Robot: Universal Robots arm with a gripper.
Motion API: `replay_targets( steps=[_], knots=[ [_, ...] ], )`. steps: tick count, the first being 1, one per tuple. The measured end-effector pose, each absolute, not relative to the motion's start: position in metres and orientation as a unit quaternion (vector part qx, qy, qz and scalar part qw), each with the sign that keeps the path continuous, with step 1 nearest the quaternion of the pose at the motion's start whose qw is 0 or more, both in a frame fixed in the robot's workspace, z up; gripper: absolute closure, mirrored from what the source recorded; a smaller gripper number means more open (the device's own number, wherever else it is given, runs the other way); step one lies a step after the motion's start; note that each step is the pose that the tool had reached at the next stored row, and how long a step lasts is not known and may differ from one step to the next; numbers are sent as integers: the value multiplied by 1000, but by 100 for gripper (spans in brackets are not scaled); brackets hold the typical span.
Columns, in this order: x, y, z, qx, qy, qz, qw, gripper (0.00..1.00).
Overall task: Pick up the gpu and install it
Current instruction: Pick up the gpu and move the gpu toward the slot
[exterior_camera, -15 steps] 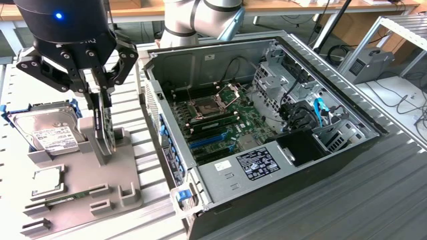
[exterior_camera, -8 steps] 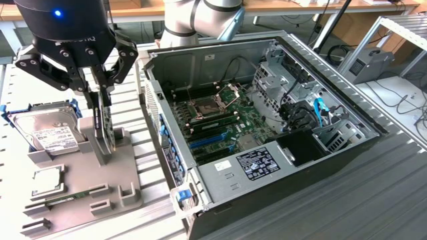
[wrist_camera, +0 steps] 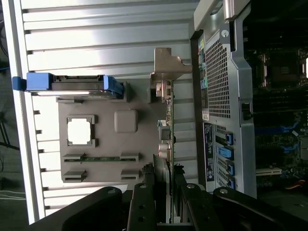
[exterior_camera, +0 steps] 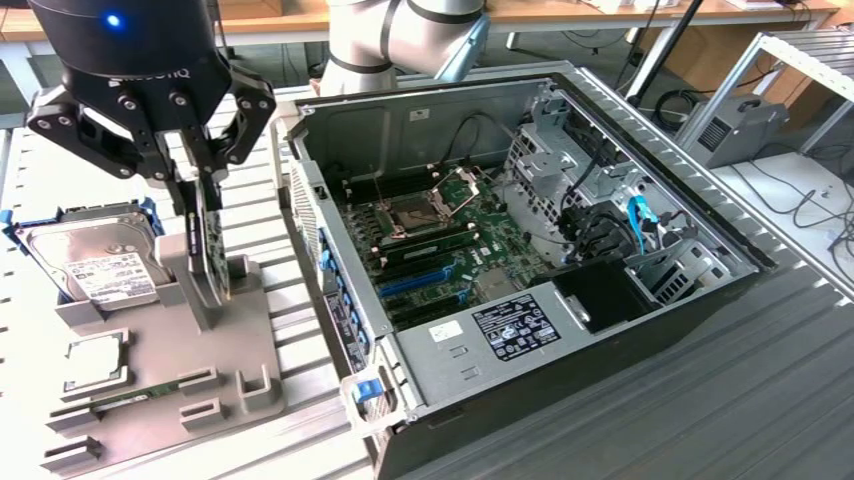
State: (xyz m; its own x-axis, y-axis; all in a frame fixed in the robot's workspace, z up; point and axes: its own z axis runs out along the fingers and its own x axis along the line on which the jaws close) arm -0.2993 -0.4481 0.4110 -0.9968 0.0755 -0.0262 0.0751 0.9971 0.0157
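Observation:
The gpu [exterior_camera: 203, 240] stands on edge over the grey holder tray [exterior_camera: 160, 410], at the exterior view's left, beside the open computer case [exterior_camera: 747, 240]. It is a thin green board with a silver end bracket. My gripper [exterior_camera: 200, 185] comes down on it from above, its black fingers shut on the card's upper edge. The card's lower edge sits at the tray's upright post; I cannot tell whether it is clear of it. In the wrist view the gpu [wrist_camera: 167, 120] runs edge-on away from my gripper [wrist_camera: 166, 197], bracket at the far end, alongside the case [wrist_camera: 219, 72].
The tray [wrist_camera: 110, 144] also carries a hard drive [exterior_camera: 100, 260] in a blue frame, a square processor [exterior_camera: 94, 360] and a narrow memory stick [exterior_camera: 134, 392]. Inside the case, blue card slots [exterior_camera: 420, 280] lie on the motherboard. Another case stands at the exterior view's far right.

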Motion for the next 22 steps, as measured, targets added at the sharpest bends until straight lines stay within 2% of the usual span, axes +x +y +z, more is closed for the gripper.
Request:
replay_targets(
  steps=[22],
  knots=[
    [-299, -448, 416, 38, 999, 7, 13, 74]
  ],
)
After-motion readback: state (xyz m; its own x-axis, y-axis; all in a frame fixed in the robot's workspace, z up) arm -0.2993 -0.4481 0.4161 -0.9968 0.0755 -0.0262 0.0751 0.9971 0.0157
